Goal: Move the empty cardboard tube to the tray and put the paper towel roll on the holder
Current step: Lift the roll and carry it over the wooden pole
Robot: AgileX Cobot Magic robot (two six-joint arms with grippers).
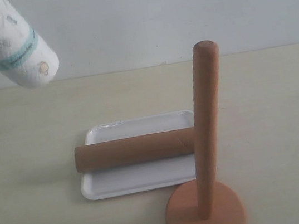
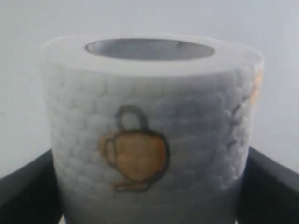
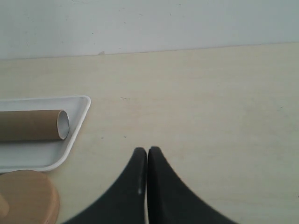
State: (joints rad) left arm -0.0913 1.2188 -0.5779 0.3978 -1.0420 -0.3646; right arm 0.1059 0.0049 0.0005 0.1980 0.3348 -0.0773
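Up at the far left, high above the worktop (image 1: 283, 103), you've got the paper towel roll (image 1: 13, 45) in the air, tilted, teal band showing and a small yellow print near its lower end. Your left gripper (image 2: 149, 200) has it: the wrist camera shows black jaws pressed to both sides of the embossed paper, with the hollow core open at the far end.

Moving to the middle, the tray (image 1: 135, 128) sits flat on the worktop, and the empty cardboard tube (image 1: 135, 149) is lying in it on its side, running lengthwise. Its left end reaches about to the tray's left rim. Its right end passes behind the post from this angle, but your right wrist camera shows that open end inside the tray, just short of the rim. The tube is all that tray carries.

Right of centre, the holder (image 1: 207, 137) stands upright with its post bare, its round base on the worktop just beside the tray's near right corner.

Over on the right, your right gripper (image 3: 147, 158) hangs above bare worktop, jaws pressed together with nothing between them.
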